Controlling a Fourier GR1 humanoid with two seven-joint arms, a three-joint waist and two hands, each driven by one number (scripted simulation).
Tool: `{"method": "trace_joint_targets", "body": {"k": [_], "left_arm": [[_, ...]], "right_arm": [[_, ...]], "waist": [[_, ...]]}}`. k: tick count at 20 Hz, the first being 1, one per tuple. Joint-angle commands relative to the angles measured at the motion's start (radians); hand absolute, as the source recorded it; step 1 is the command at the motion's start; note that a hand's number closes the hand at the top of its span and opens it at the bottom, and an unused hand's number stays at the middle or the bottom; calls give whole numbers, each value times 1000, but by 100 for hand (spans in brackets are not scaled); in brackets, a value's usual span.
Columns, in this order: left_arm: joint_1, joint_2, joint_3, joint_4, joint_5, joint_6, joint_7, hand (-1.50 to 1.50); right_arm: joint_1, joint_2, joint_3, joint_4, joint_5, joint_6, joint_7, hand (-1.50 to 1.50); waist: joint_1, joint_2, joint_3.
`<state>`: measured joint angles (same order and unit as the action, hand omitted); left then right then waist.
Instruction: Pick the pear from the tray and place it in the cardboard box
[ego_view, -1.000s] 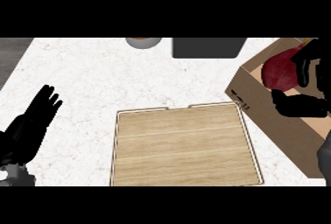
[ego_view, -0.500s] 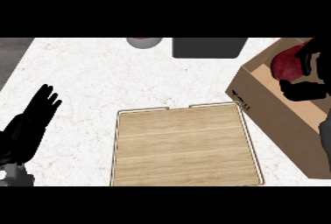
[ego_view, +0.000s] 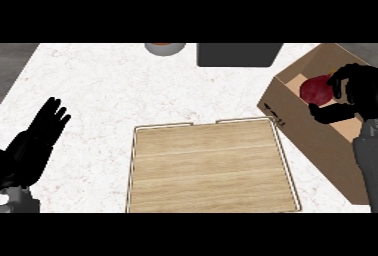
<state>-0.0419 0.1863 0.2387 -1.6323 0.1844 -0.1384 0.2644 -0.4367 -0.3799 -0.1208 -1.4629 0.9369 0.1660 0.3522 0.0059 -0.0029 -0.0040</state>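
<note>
Right hand (ego_view: 353, 95) curled round red pear (ego_view: 316, 89) inside cardboard box (ego_view: 310, 135) at counter's right edge, wooden tray (ego_view: 210, 167) bare, left hand (ego_view: 33, 145) spread, resting at left edge.

The pear (ego_view: 316, 90) is partly hidden by the right robot hand (ego_view: 354, 95); the cardboard box (ego_view: 310, 135) is apparently cut off at the right edge.

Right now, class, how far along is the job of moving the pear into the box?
Done: the wooden tray holds nothing; the pear is over the cardboard box opening. In hand: the right hand curls round it. Left: letting go. The left hand rests open.
</note>
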Motion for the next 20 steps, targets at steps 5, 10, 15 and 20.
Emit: {"method": "trace_joint_targets", "body": {"k": [5, 10, 15, 20], "left_arm": [[-29, 34, 18, -34, 31, -11, 68, 0], [23, 4, -6, -45, 0, -4, 29, 0], [31, 2, 14, -15, 9, -8, -4, 0], [2, 2, 3, -24, -6, 14, 31, 0]], "right_arm": [[14, -1, -47, 172, -71, 28, -88, -150], [29, 59, -116, 200, -140, -169, -246, -150], [45, 145, -268, 43, -328, -223, -199, -150], [87, 91, -425, 36, -520, -187, -276, -150]], "waist": [[2, 4, 4], [4, 4, 5], [-15, -2, 4], [-18, 0, 5]]}}
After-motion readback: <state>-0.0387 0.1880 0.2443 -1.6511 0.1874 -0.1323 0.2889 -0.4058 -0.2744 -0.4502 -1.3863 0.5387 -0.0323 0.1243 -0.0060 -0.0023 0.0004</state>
